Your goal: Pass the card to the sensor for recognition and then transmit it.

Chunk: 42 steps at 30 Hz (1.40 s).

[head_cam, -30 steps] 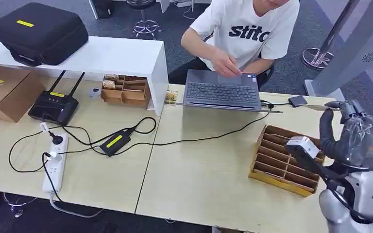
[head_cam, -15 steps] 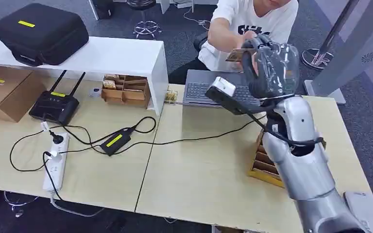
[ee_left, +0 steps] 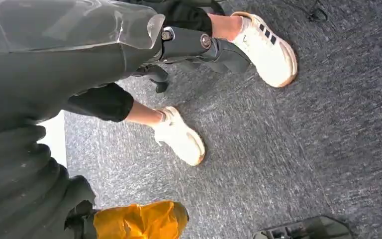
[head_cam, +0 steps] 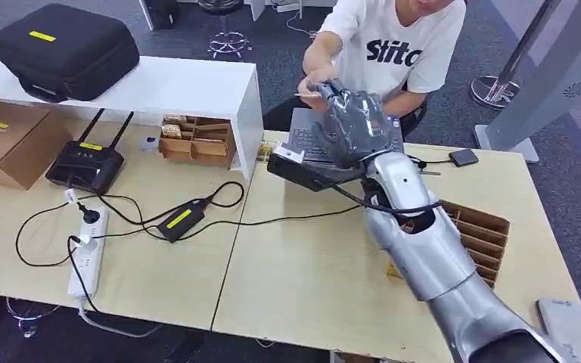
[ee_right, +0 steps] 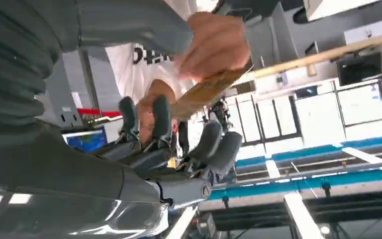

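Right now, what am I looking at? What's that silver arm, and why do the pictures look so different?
It's a robot shaped like a person. The head picture looks down at a table. Its right arm reaches out, and its right hand meets a person's hand at a card. On the table are a laptop, a router, cables and a rack. The other pictures come from wrist cameras, so they look turned. The right one shows the person pinching the card near the robot's fingers; I can't tell whether the robot grips it too. The left one shows floor and shoes.
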Tool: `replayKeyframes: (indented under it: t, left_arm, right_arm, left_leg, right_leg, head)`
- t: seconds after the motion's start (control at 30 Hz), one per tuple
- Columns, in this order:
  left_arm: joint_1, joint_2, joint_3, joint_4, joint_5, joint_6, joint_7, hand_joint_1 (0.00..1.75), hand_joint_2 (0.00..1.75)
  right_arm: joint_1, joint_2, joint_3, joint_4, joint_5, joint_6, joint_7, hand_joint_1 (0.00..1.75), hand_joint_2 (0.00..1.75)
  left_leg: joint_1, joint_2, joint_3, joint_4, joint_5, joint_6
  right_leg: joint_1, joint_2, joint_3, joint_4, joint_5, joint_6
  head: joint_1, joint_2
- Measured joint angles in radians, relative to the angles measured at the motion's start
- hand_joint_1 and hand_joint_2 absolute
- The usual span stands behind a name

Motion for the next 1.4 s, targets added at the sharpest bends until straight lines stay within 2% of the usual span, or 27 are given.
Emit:
replayKeyframes:
  t: [0.27,0.5,0.57,0.67,0.73,0.83,0.97,1.0,1.07,1.1,1.13,1.2,1.27,1.3,1.4]
  left_arm:
    - [0.002,0.001,-0.008,0.0,0.011,0.004,-0.002,0.0,1.75]
    - [0.012,0.005,-0.008,0.0,0.032,0.015,-0.017,0.0,1.75]
    - [0.012,0.006,-0.008,0.0,0.037,0.019,-0.02,0.0,1.75]
    - [0.021,0.006,-0.007,0.0,0.056,0.029,-0.037,0.0,1.75]
    - [0.032,0.011,-0.007,0.0,0.071,0.039,-0.052,0.0,1.75]
    - [0.041,0.015,-0.007,0.0,0.085,0.047,-0.068,0.0,1.75]
    - [0.047,0.024,-0.006,0.0,0.096,0.053,-0.081,0.0,1.75]
    - [0.049,0.026,-0.006,0.0,0.097,0.053,-0.082,0.0,1.75]
    - [0.052,0.03,-0.006,0.0,0.1,0.053,-0.082,0.0,1.75]
    - [0.052,0.031,-0.006,0.0,0.102,0.054,-0.082,0.0,1.75]
    - [0.053,0.032,-0.006,0.0,0.106,0.056,-0.082,0.0,1.75]
    - [0.057,0.034,-0.004,0.0,0.11,0.06,-0.082,0.0,1.75]
    - [0.063,0.034,-0.003,0.0,0.112,0.061,-0.083,0.0,1.75]
    - [0.063,0.035,0.001,0.0,0.115,0.063,-0.083,0.0,1.75]
    - [0.063,0.037,0.004,0.0,0.121,0.069,-0.084,0.0,1.75]
  right_arm:
    - [0.034,-0.021,0.008,0.021,-0.042,-0.008,-0.013,0.0,1.75]
    - [0.094,-0.088,-0.05,-0.012,-0.136,-0.043,-0.07,0.0,1.75]
    - [0.114,-0.102,-0.065,-0.033,-0.178,-0.047,-0.091,0.0,1.75]
    - [0.175,-0.131,-0.129,-0.103,-0.338,-0.053,-0.163,0.0,1.75]
    - [0.239,-0.155,-0.204,-0.165,-0.499,-0.041,-0.232,0.0,1.75]
    - [0.343,-0.184,-0.361,-0.242,-0.724,0.04,-0.324,0.0,1.75]
    - [0.456,-0.208,-0.601,-0.256,-1.202,0.335,-0.379,0.0,1.75]
    - [0.477,-0.214,-0.663,-0.249,-1.261,0.397,-0.394,0.0,1.75]
    - [0.502,-0.216,-0.76,-0.233,-1.314,0.455,-0.389,0.0,1.75]
    - [0.518,-0.216,-0.81,-0.224,-1.346,0.464,-0.386,0.0,1.75]
    - [0.538,-0.217,-0.863,-0.212,-1.352,0.445,-0.395,0.0,1.75]
    - [0.58,-0.222,-0.967,-0.186,-1.339,0.419,-0.421,0.0,1.75]
    - [0.602,-0.224,-1.044,-0.168,-1.332,0.427,-0.433,0.0,1.75]
    - [0.619,-0.224,-1.114,-0.151,-1.329,0.417,-0.441,0.0,1.75]
    - [0.658,-0.224,-1.254,-0.116,-1.374,0.403,-0.453,0.0,1.75]
  left_leg:
    - [0.0,0.0,0.0,0.0,0.0,0.0]
    - [0.0,0.001,-0.001,0.0,0.0,0.0]
    - [0.0,0.001,-0.001,0.0,0.0,0.0]
    - [0.0,-0.001,-0.002,0.001,0.0,0.0]
    - [0.0,-0.001,-0.002,0.001,-0.001,0.001]
    - [-0.001,-0.004,-0.004,0.001,-0.001,0.001]
    - [-0.001,-0.005,-0.006,0.001,-0.002,0.002]
    - [-0.001,-0.005,-0.007,0.001,-0.002,0.002]
    - [-0.001,-0.005,-0.006,0.001,-0.002,0.002]
    - [-0.001,-0.005,-0.006,0.001,-0.002,0.002]
    - [-0.001,-0.005,-0.006,0.001,-0.002,0.002]
    - [-0.001,-0.009,-0.007,0.001,-0.002,0.002]
    - [-0.001,-0.008,-0.008,0.001,-0.002,0.002]
    - [-0.001,-0.007,-0.008,0.001,-0.002,0.003]
    - [-0.001,-0.008,-0.008,0.001,-0.003,0.004]
  right_leg:
    - [0.0,0.0,-0.001,0.0,0.0,0.0]
    - [0.0,0.001,-0.002,0.0,0.0,0.0]
    - [-0.001,0.001,-0.002,0.0,0.001,0.0]
    - [0.0,-0.001,-0.002,-0.001,0.0,0.0]
    - [0.0,-0.001,-0.003,-0.001,0.0,0.0]
    - [0.0,-0.004,-0.003,-0.002,0.0,0.001]
    - [-0.001,-0.005,-0.003,-0.002,0.0,0.001]
    - [-0.001,-0.005,-0.004,-0.002,0.0,0.002]
    - [-0.001,-0.004,-0.004,-0.002,0.0,0.002]
    - [-0.001,-0.004,-0.005,-0.003,0.0,0.002]
    - [-0.001,-0.005,-0.004,-0.003,0.0,0.002]
    - [-0.001,-0.009,-0.004,-0.003,-0.001,0.003]
    - [-0.001,-0.008,-0.005,-0.003,-0.001,0.003]
    - [-0.001,-0.006,-0.005,-0.003,-0.001,0.003]
    - [-0.001,-0.007,-0.005,-0.003,-0.002,0.003]
  head:
    - [0.0,0.0]
    - [0.0,0.0]
    - [0.0,0.0]
    - [0.0,0.0]
    - [0.0,0.0]
    - [0.0,0.0]
    - [0.0,0.0]
    - [0.0,0.0]
    - [0.0,0.0]
    - [0.0,0.0]
    - [0.0,0.0]
    - [0.0,0.0]
    - [0.0,0.0]
    - [0.0,0.0]
    - [0.0,0.0]
